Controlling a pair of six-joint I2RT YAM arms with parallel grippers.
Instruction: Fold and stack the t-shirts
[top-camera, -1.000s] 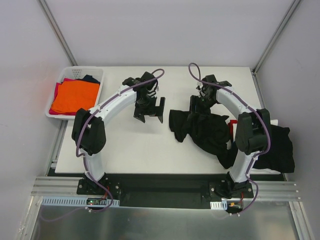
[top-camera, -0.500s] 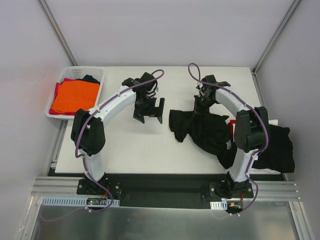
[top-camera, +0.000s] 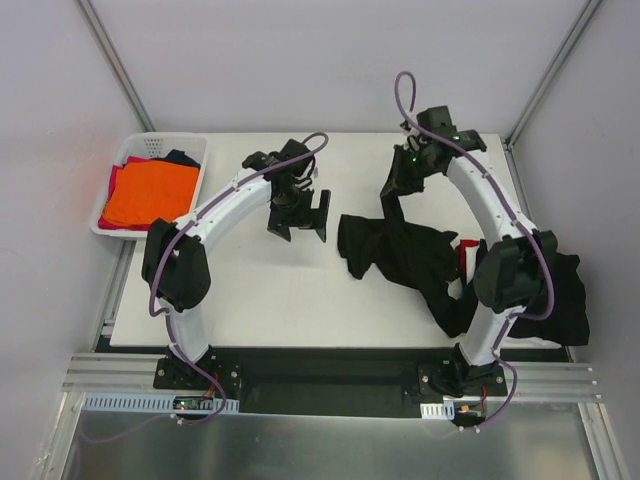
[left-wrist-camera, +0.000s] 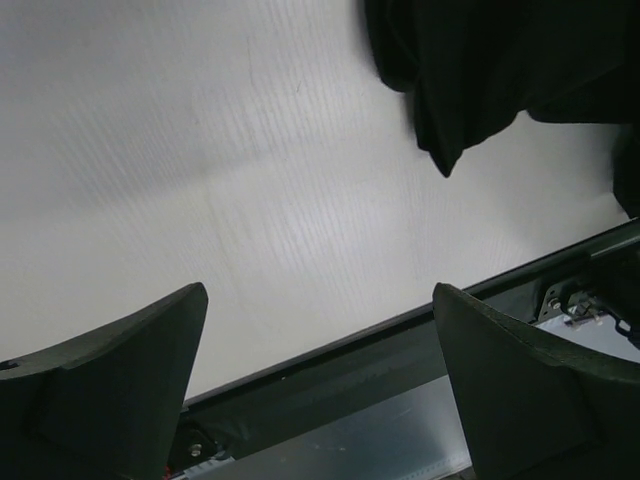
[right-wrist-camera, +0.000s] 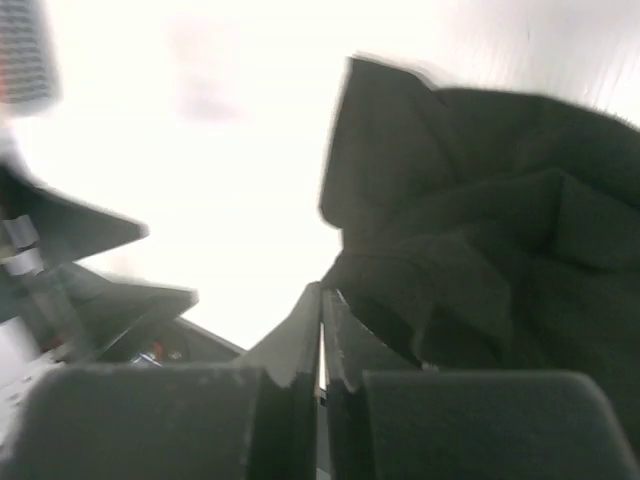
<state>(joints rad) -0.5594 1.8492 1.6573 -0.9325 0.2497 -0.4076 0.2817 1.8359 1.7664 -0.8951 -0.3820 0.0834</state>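
Note:
A crumpled black t-shirt (top-camera: 410, 262) lies on the right half of the white table (top-camera: 260, 290). My right gripper (top-camera: 388, 205) is raised over the shirt's far-left part and is shut on a fold of it. In the blurred right wrist view the jaws (right-wrist-camera: 322, 290) are pressed together with the dark cloth (right-wrist-camera: 480, 240) rising to their tips. My left gripper (top-camera: 298, 232) hangs open over bare table left of the shirt, with nothing between its fingers (left-wrist-camera: 120, 380). The shirt's corner (left-wrist-camera: 470, 60) shows at the top right of that view.
A white lattice basket (top-camera: 150, 145) at the back left holds an orange shirt (top-camera: 150, 195) over red and navy ones. Another black shirt (top-camera: 560, 290) hangs over the table's right edge, with a bit of red cloth (top-camera: 465, 255) beside it. The table's front edge (left-wrist-camera: 330, 345) is near.
My right gripper has shut on the black t-shirt and its wrist has risen and swung toward the back of the table. The left arm has barely moved.

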